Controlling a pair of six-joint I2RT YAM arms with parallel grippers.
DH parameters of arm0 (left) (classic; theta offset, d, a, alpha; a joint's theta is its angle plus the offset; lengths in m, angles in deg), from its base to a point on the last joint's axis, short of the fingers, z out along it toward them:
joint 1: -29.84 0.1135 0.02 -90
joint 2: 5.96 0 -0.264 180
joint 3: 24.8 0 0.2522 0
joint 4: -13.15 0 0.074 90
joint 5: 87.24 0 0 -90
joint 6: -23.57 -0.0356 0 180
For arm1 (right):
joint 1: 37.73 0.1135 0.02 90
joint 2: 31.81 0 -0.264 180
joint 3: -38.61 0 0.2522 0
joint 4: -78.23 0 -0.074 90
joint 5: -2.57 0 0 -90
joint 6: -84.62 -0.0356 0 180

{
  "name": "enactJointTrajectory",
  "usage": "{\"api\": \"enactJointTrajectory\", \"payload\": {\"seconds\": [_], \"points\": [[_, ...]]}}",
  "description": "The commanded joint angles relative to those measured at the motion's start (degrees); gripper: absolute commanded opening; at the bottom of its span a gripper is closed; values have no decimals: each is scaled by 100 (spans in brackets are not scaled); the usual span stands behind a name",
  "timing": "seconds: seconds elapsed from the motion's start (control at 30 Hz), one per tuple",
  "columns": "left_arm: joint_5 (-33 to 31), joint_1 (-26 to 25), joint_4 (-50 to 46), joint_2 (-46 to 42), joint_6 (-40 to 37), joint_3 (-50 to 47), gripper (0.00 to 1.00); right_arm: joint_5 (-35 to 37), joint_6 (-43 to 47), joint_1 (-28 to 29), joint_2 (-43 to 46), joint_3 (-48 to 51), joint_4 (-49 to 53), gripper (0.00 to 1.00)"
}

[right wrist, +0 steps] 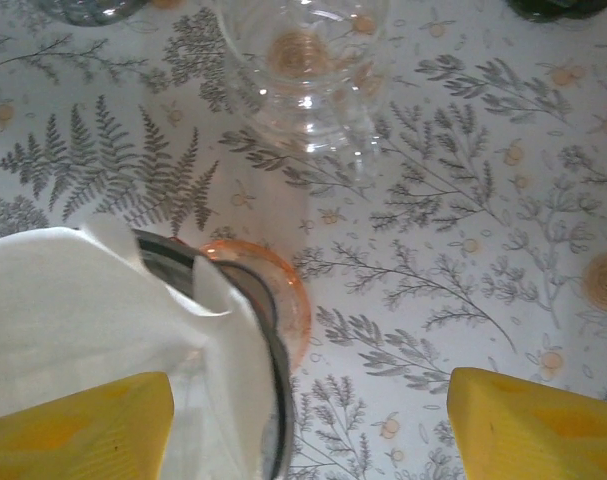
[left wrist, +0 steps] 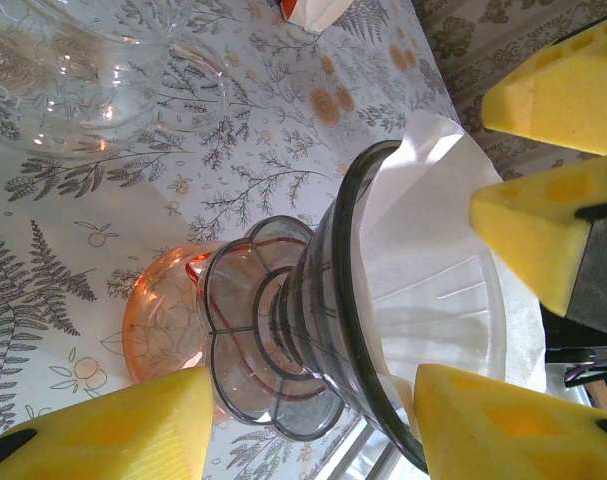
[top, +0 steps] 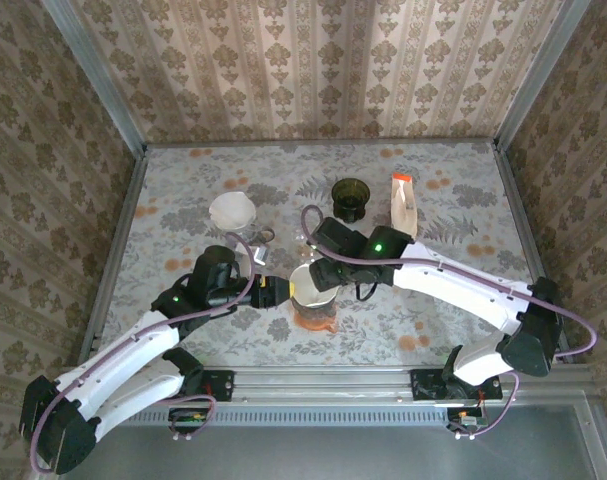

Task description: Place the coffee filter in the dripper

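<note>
The dark, see-through dripper [left wrist: 323, 270] stands on an orange glass cup [left wrist: 163, 320] near the table's front middle [top: 313, 318]. The white coffee filter [left wrist: 433, 250] sits inside the dripper cone, its edge standing up above the rim [right wrist: 73, 300]. My left gripper [left wrist: 313, 385] comes in from the left [top: 278, 293] and is part open at the dripper, not yet shut on it. My right gripper [right wrist: 311, 385] hovers just over the rim [top: 328, 272], open, one finger above the filter and the other above bare table.
Behind the dripper stand a clear glass vessel [right wrist: 303, 70], a white cone-shaped cup [top: 233, 210], a dark green glass [top: 350, 198] and a small carton [top: 404, 203]. Metal side rails and papered walls close in the table.
</note>
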Motion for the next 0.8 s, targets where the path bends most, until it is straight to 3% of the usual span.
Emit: {"api": "enactJointTrajectory", "payload": {"seconds": [0.0,0.77], "points": [[34,-44,40,-24,19,164,57,-214,59,37,-263,75,-180,74],[45,-44,118,-6,52,96,57,-267,7,-8,-961,365,-408,74]]}}
